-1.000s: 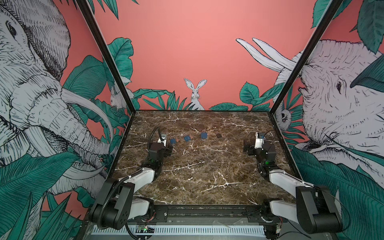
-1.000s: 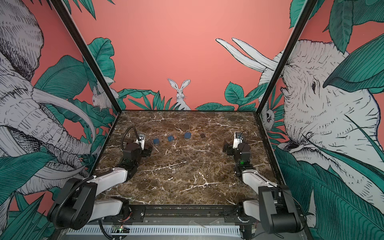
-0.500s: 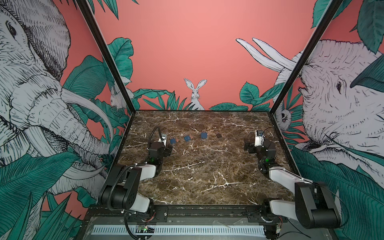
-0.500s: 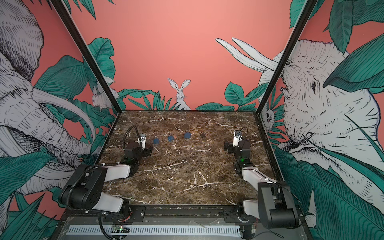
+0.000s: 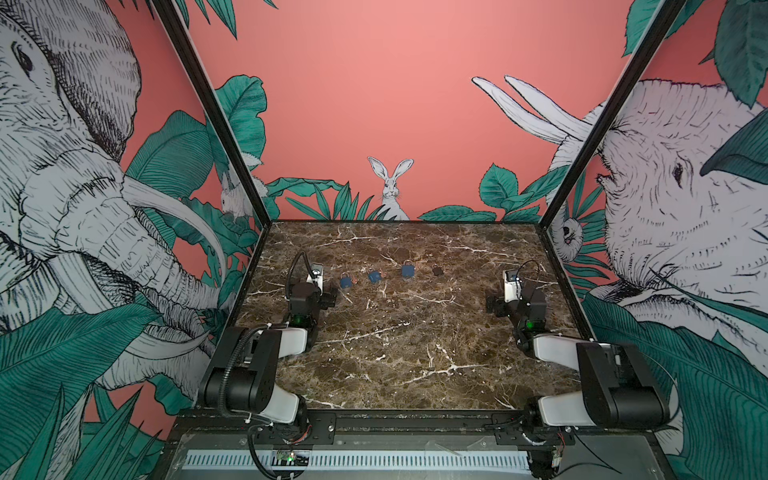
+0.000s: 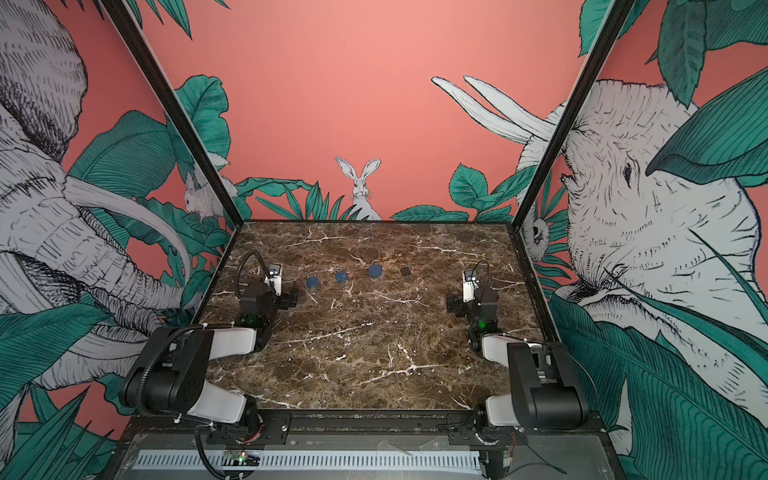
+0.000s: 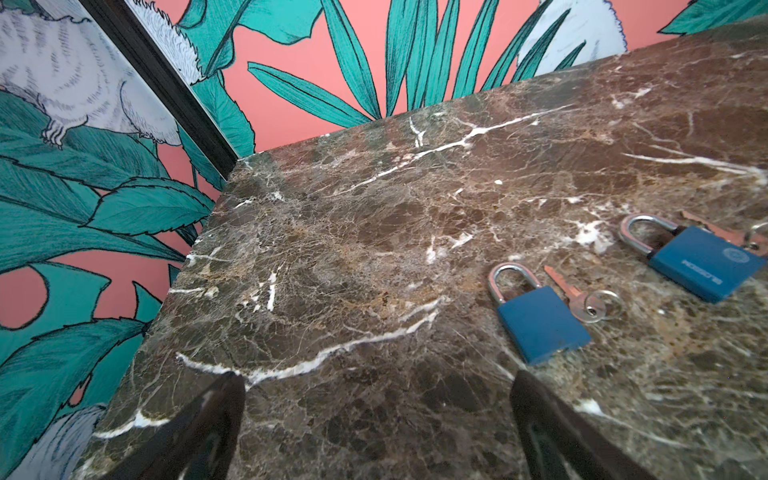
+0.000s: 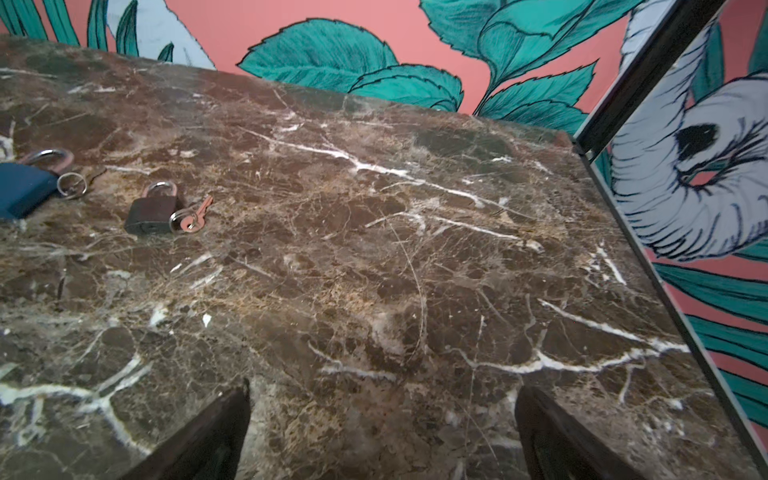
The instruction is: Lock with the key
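A: Where is everything lying right now?
B: 4 locks are sitting in a row toward the back of the marble table (image 5: 395, 332): 3 blue padlocks (image 5: 375, 276) and 1 dark padlock (image 8: 151, 214) at the right end, each with a small key just beside it

A: And the pincers?
B: Both are hanging wide open and empty. The left gripper (image 7: 378, 380) is sitting near the nearest blue padlock (image 7: 540, 328), and the right gripper (image 8: 384, 388) is sitting well apart from the dark one

A: How is that nearest one going to handle?
B: I'm expecting it to feel dense and rigid, with a smooth painted body that may be sliding on the marble. I'm thinking of pinching the flat body across its narrow sides, keeping off the shiny steel shackle (image 7: 494, 286). Its key (image 7: 582, 299) is looking thin and light and is lying flat, so taking it by the round head is looking safest

A: Is the shackle sitting shut?
B: Yes, it's sitting shut, with both legs in the body
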Motion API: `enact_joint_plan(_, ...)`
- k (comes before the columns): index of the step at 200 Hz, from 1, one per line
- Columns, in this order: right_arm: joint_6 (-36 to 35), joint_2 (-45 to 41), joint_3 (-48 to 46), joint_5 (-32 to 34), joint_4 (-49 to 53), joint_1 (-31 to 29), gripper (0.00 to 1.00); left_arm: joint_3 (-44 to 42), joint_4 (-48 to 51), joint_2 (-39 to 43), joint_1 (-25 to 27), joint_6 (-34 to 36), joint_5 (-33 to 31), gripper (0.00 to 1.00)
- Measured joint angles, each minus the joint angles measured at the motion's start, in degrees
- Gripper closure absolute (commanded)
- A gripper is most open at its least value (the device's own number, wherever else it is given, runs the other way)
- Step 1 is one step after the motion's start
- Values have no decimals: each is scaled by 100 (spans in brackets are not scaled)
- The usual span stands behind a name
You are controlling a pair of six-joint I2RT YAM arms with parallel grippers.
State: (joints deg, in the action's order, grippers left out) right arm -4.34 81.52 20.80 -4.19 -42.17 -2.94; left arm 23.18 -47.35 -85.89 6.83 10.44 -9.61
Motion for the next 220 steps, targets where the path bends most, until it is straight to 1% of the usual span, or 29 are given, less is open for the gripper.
enact_joint_plan(41,-28,378,0,-343,-437,162,1,0,-72,-269,-181,-146,225,1)
enact_joint_plan(53,17,573,0,-404,-710,249,1,0,-83,-313,-208,-186,264,1)
enact_joint_plan(71,120,710,-9,-424,-793,350,1,0,-83,-334,-229,-227,319,0)
enact_joint_plan(125,284,728,61,-358,-833,387,1,0,-94,-337,-275,-295,365,1)
enact_joint_plan(177,437,728,61,20,-828,387,1,0,-96,-337,-278,-297,385,0)
enact_joint_plan(220,463,728,61,79,-828,387,1,0,-98,-337,-278,-299,385,1)
